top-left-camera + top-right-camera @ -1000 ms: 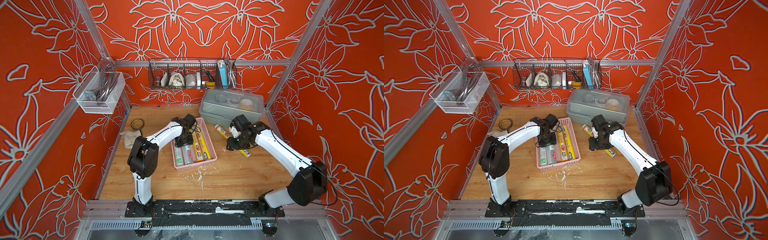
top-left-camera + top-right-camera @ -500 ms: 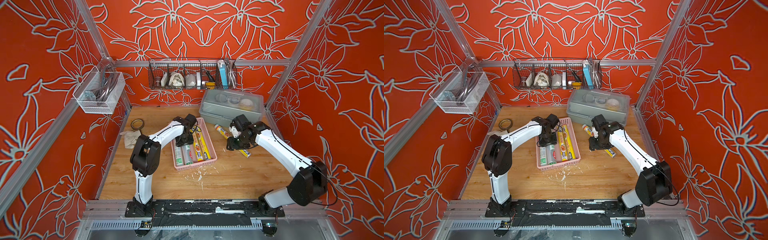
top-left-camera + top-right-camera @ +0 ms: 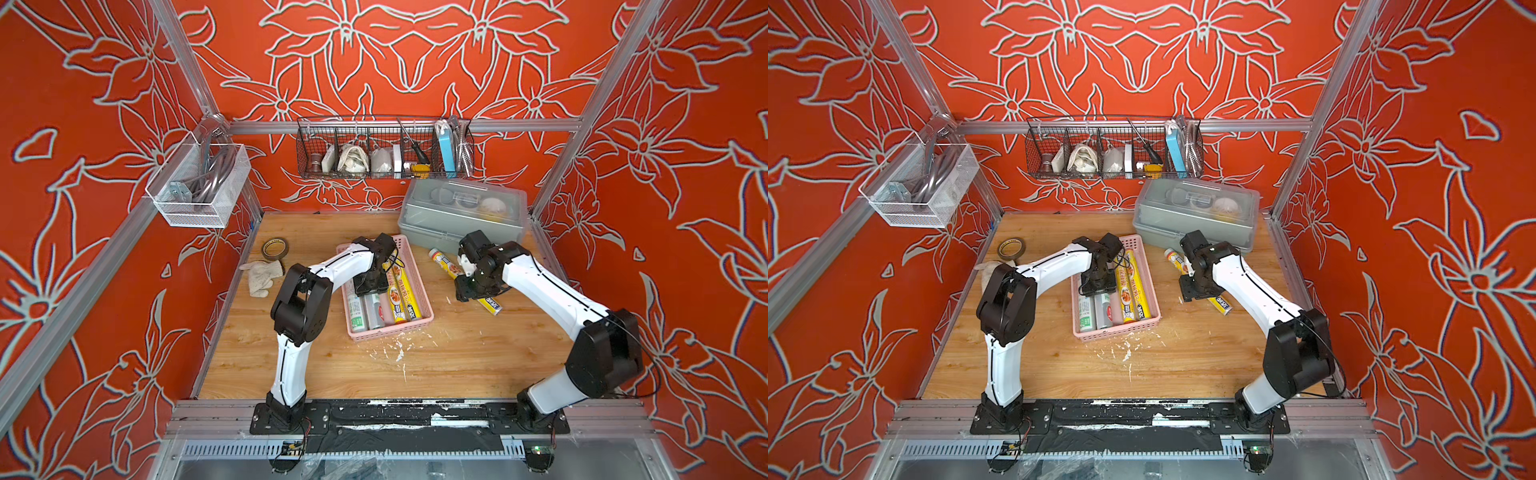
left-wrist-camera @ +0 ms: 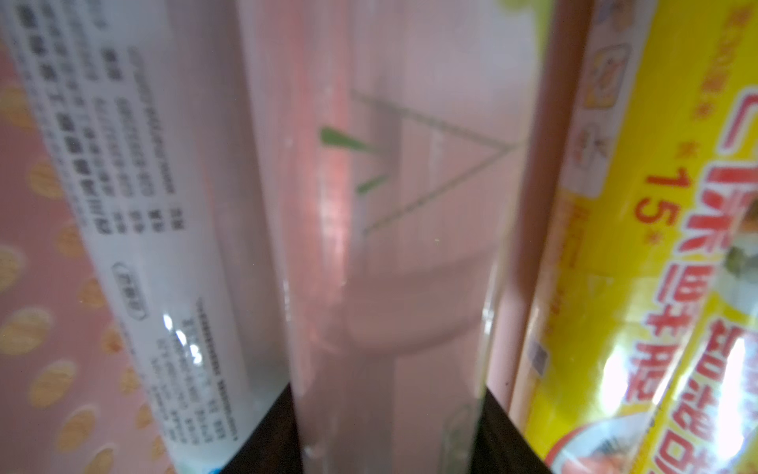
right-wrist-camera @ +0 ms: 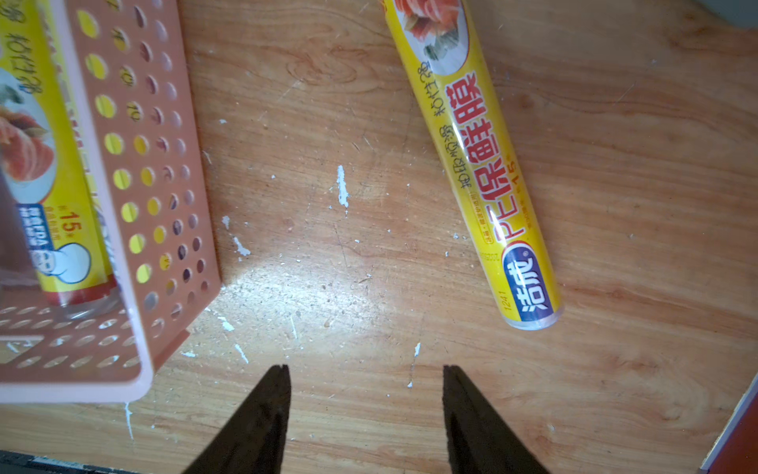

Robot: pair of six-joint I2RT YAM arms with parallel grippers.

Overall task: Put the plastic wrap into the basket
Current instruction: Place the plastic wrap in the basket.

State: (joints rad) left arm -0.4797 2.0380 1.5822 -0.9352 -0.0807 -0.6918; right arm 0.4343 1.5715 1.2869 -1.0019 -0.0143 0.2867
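Note:
The pink basket [image 3: 390, 330] [image 3: 1121, 330] [image 5: 135, 205] holds two white-silver plastic wrap rolls [image 3: 356, 313] and two yellow ones [image 3: 405, 297] [image 4: 676, 246]. My left gripper [image 3: 370, 289] [image 3: 1096, 289] [image 4: 387, 394] is down inside the basket. It is shut on one white-silver roll [image 4: 410, 205], which lies beside the other white-silver roll [image 4: 143, 205]. A third yellow roll [image 3: 444, 262] [image 3: 1177, 259] [image 5: 476, 164] lies on the table right of the basket. My right gripper [image 3: 467, 291] [image 3: 1190, 293] [image 5: 365, 369] hovers open just beside that roll, with only bare wood between its fingers.
A grey lidded box [image 3: 461, 216] stands behind the right arm. A brown tape ring [image 3: 274, 248] and a white glove [image 3: 262, 276] lie at the left. The black wire rack [image 3: 384, 149] and white mesh bin [image 3: 199, 187] hang on the walls.
The left arm's elbow has shifted slightly to the right. Both grippers have come down a little.

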